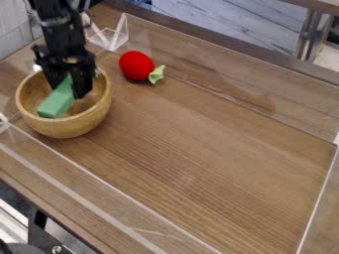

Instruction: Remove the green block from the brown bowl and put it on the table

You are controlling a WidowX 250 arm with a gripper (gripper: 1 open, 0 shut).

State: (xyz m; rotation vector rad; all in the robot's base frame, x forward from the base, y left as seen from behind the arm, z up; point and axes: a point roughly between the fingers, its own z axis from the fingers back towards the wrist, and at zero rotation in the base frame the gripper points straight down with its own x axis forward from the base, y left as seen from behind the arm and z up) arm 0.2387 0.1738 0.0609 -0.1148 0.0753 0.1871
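The brown bowl (54,117) sits at the left, and the end effector (65,87) pinches the green block (57,102) by its top end above it; the block looks light, stiff, smooth, maybe slippery

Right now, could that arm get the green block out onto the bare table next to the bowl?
Probably yes. The tool is shut on the green block, holding it tilted above the brown bowl. The table beside the bowl looks open; only the strawberry toy sits farther off.
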